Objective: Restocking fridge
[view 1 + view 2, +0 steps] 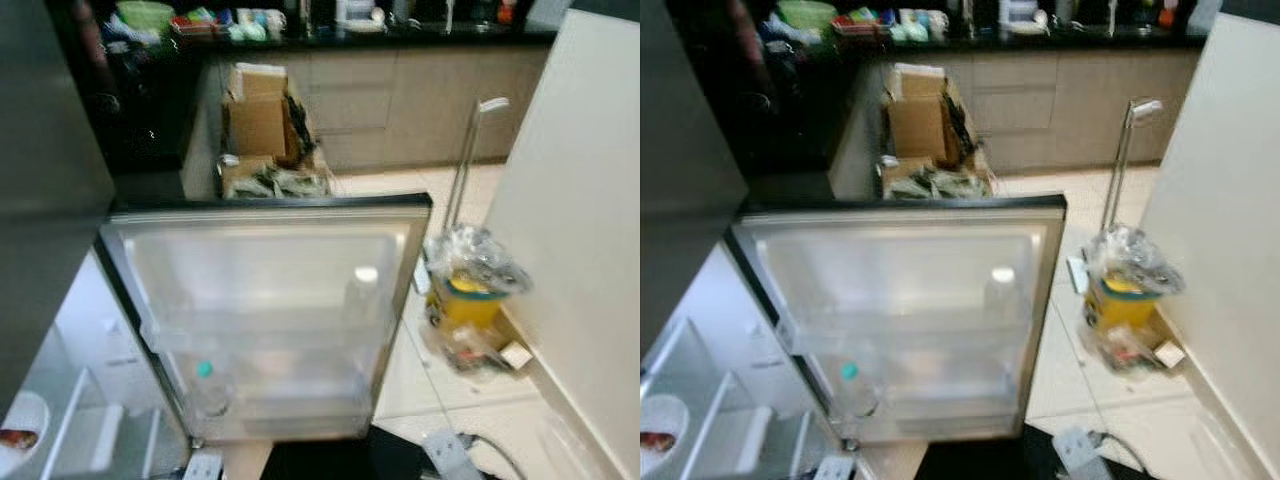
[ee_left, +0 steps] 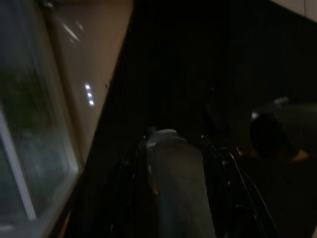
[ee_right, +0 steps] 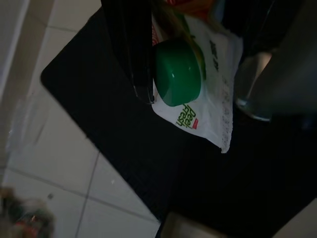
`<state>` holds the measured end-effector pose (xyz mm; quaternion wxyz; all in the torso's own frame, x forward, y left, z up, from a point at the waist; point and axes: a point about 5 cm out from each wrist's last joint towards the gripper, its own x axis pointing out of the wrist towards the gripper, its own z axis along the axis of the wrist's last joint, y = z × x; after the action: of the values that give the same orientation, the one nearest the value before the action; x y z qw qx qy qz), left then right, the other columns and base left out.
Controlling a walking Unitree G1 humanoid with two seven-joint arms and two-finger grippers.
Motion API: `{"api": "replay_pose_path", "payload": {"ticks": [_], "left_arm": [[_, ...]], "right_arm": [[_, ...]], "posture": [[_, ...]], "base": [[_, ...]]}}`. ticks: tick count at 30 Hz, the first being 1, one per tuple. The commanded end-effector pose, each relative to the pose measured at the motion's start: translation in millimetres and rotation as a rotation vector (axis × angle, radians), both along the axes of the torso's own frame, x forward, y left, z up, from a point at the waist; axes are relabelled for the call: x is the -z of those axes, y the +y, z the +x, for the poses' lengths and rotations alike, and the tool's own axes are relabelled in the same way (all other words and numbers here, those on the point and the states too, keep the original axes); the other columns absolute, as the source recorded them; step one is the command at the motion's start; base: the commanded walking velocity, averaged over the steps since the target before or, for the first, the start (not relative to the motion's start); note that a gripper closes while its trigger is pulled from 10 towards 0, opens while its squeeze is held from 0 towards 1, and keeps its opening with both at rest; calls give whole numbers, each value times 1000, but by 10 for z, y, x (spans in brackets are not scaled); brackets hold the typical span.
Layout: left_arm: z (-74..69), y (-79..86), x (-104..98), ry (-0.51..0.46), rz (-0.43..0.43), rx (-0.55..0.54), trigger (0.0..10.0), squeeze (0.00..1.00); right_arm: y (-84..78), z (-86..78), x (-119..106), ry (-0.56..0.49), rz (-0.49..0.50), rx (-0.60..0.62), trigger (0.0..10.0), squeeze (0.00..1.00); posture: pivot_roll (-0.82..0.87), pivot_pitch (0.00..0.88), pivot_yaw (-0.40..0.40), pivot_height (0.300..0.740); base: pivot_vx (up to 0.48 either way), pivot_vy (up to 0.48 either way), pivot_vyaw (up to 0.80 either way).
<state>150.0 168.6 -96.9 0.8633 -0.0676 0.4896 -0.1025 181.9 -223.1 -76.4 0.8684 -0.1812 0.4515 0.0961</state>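
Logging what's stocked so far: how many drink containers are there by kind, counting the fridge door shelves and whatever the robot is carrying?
Bottles on the fridge door shelves: 2, a white-capped bottle and a teal-capped bottle.
Green-capped juice carton between the right gripper fingers: 1.
Bottle between the left gripper fingers: 1.
Total: 4.

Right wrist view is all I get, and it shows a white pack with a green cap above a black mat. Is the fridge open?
Observer: Yes. The head views show the fridge door swung wide open in front of the robot.
Operator: Is there stuff in the door already?
Observer: A clear bottle with a teal cap stands in the lower door shelf, toward the robot's left.
Operator: Anything else my pack could bump into?
Observer: A second clear bottle with a white cap stands in the upper door shelf, toward the robot's right.
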Motion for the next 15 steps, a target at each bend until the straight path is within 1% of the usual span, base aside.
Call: {"api": "replay_pose_path", "payload": {"ticks": [1, 4, 6, 7, 9, 14, 15], "left_arm": [[-63, 48, 21, 19, 17, 2, 10000, 0], [-44, 53, 11, 3, 2, -37, 10000, 0], [-39, 52, 8, -3, -3, -42, 10000, 0], [-46, 43, 11, 6, -4, -2, 10000, 0], [-50, 41, 12, 11, -3, 11, 10000, 0], [-64, 41, 17, 14, -9, 3, 10000, 0], [-69, 42, 18, 13, -13, -8, 10000, 0]], "right_arm": [[70, 55, -14, -18, 15, -13, 10000, 0], [77, 41, -6, -14, 17, -14, 10000, 0], [78, 39, -5, -14, 18, -13, 10000, 0], [81, 29, 1, -12, 19, -13, 10000, 0], [82, 26, 2, -11, 19, -13, 10000, 0], [79, 21, 4, -10, 19, -10, 10000, 0], [73, 20, 3, -11, 18, -8, 10000, 0]], "posture": [[-56, 0, -10, 740], [-55, 0, -11, 740], [-55, 0, -11, 740], [-56, 0, -10, 740], [-56, 0, -10, 740], [-55, 0, -11, 740], [-55, 0, -11, 740]], "base": [[277, 0, 0], [0, 0, 0], [0, 0, 0], [0, -480, 0], [0, -480, 0], [0, -480, 0], [0, 0, 0]]}}
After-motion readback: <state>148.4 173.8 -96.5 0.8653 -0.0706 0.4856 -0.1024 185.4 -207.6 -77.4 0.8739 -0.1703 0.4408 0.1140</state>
